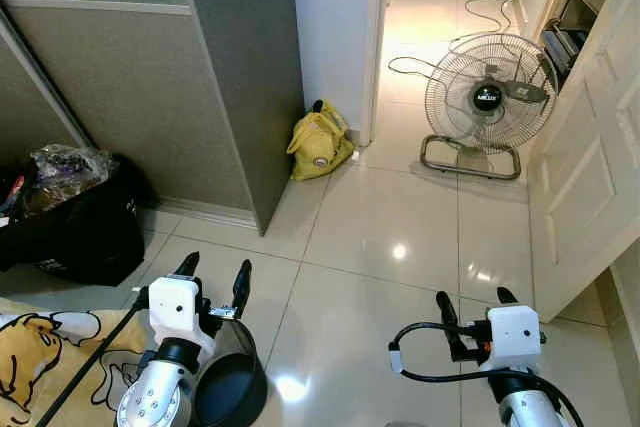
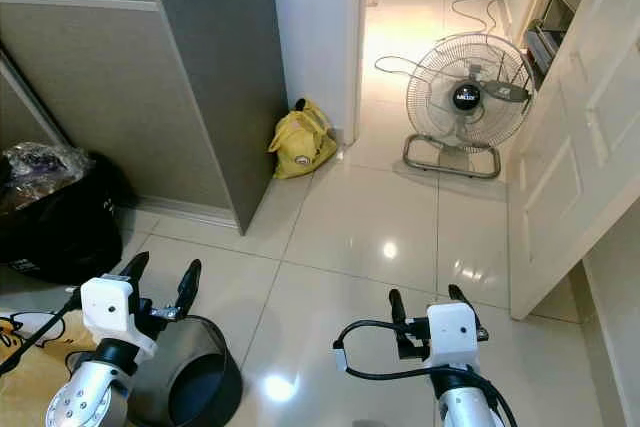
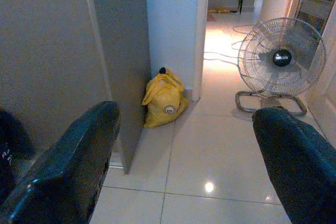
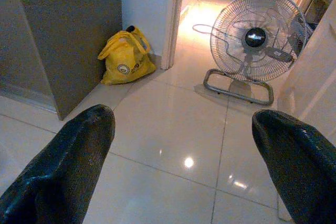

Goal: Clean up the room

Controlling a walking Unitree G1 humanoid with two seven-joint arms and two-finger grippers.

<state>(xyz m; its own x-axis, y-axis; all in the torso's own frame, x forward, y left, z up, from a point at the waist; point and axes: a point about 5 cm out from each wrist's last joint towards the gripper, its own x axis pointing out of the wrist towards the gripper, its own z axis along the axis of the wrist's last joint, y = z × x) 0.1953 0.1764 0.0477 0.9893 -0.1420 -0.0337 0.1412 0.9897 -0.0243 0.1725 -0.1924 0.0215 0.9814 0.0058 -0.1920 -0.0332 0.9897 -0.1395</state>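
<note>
The robot is looking for something to tidy, its left gripper (image 1: pixel 213 274) and right gripper (image 1: pixel 474 302) both hanging wide apart and empty above the tiled floor (image 1: pixel 380 247). The yellow bag (image 1: pixel 319 141) is sitting against the wall corner ahead, so the next move is probably calling for walking closer. A black bag (image 1: pixel 75 222) is lying at the left, and a floor fan (image 1: pixel 487 97) is standing right of the yellow bag, crowding the doorway.

Floor fan (image 1: pixel 489 99) by white door (image 1: pixel 590 157)

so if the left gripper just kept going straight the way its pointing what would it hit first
Probably the wall corner. The left gripper aims nearly level, toward the corner where the yellow bag sits; depth is unclear.
</note>
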